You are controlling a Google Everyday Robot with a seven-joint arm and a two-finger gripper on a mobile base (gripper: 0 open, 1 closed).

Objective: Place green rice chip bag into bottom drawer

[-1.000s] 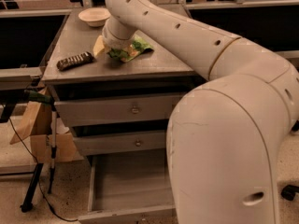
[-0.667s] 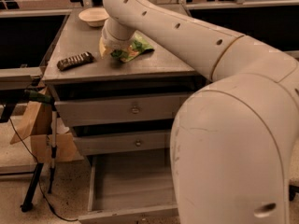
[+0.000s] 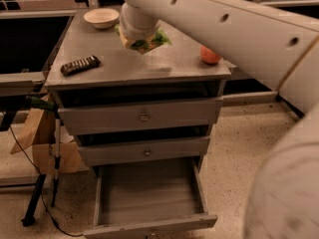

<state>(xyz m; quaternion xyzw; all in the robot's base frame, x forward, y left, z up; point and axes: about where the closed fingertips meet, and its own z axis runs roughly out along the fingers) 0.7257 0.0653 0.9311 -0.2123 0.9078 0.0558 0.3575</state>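
The green rice chip bag is crumpled bright green foil. It hangs lifted above the grey cabinet top, held under my gripper. The gripper is shut on the bag, and the white arm reaches in from the upper right. The bottom drawer is pulled open below the cabinet, a wide grey tray with nothing visible inside. It lies well below and in front of the bag.
A dark wrapped bar lies on the cabinet top at left. A white bowl sits at the back. An apple is at the right edge. Two upper drawers with knobs are closed. A tripod and cardboard stand left.
The gripper has lifted the green bag off the cabinet top. The arm has moved aside, now showing the apple and the whole open bottom drawer.
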